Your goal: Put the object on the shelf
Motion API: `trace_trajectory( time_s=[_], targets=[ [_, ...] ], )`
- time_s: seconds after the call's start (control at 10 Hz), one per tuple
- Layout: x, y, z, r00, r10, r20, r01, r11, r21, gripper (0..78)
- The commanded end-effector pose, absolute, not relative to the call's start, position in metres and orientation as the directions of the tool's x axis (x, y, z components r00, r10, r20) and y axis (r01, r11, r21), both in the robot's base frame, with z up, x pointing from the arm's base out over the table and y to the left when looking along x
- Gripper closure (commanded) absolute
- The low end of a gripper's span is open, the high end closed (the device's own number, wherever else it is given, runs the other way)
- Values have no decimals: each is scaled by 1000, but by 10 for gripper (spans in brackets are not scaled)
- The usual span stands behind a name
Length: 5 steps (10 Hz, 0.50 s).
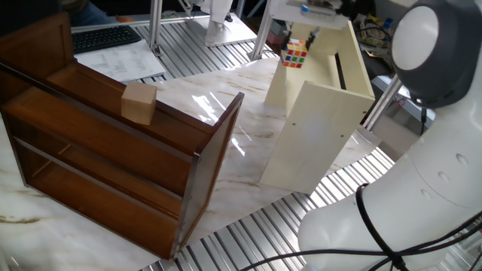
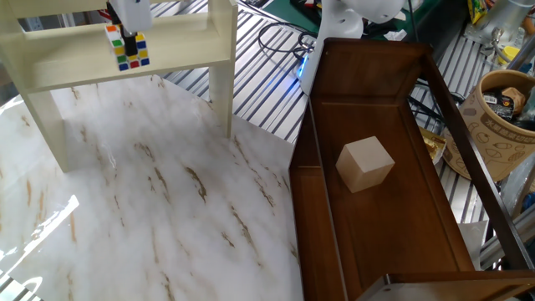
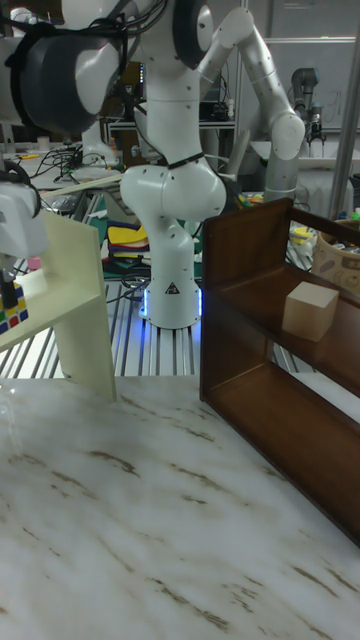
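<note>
The small cube point(image 1: 295, 53) with its red, yellow, green, white and orange stickers hangs clear of the table, slightly tilted, right at the front of the cream shelf point(image 1: 316, 128), level with its upper board point(image 2: 109, 58).

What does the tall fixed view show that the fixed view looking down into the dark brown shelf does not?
Only the tall view shows the white robot arm's whole base column and a second arm behind it. Both views show a patterned paper tub beside the dark brown wooden shelf. Both show the small multicoloured sticker cube held at the cream shelf unit, and the plain tan wooden block.
</note>
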<state>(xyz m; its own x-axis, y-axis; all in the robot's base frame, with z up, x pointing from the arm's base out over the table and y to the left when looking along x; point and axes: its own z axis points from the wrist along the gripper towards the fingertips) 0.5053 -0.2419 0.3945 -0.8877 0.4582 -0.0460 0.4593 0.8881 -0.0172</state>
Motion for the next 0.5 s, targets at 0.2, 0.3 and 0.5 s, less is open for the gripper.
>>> trace_trajectory(
  time_s=[0.2, 0.3, 0.5],
  targets=[
    [485, -267, 380, -904, 420, -76, 421, 907, 3, 761],
    [485, -267, 380, -905, 420, -72, 421, 907, 6, 761],
    [485, -268, 379, -907, 416, -69, 417, 909, 10, 761]
  ],
)
